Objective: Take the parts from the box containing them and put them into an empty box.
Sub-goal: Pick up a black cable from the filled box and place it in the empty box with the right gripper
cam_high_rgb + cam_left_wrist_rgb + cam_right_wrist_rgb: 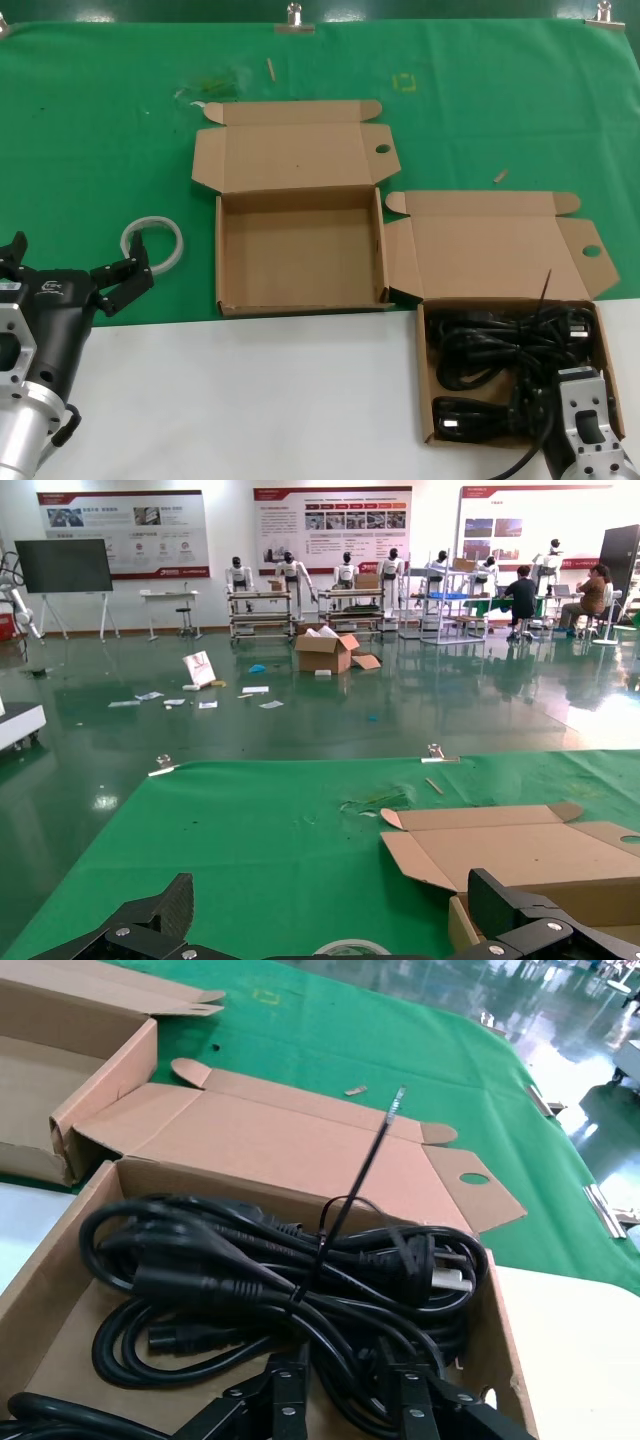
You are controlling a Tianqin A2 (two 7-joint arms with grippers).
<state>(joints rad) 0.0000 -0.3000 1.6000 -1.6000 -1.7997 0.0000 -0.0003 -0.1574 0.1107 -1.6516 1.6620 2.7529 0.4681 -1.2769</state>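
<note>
so, right gripper (345, 1400): at 5 o'clock, jaws slightly parted astride the black cables (290, 1280) in the right-hand box (432, 400), gripping nothing yet
left gripper (118, 282): parked at 8 o'clock, jaws spread, empty
left-hand box (300, 302): empty at centre, ready to receive

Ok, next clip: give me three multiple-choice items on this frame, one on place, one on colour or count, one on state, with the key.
1. Where is the right gripper?
A. over the box of cables
B. over the empty box
C. on the green cloth

2. What colour are the cables?
A. white
B. black
C. red

3. What state is the left-hand box in?
A. shut
B. open, full
C. open, empty

Key: 1 A, its fingers sit among the cables in the right-hand box. 2 B, both views show black cords. 3 C, lid back, bare floor. The left gripper waits by a tape ring.
</note>
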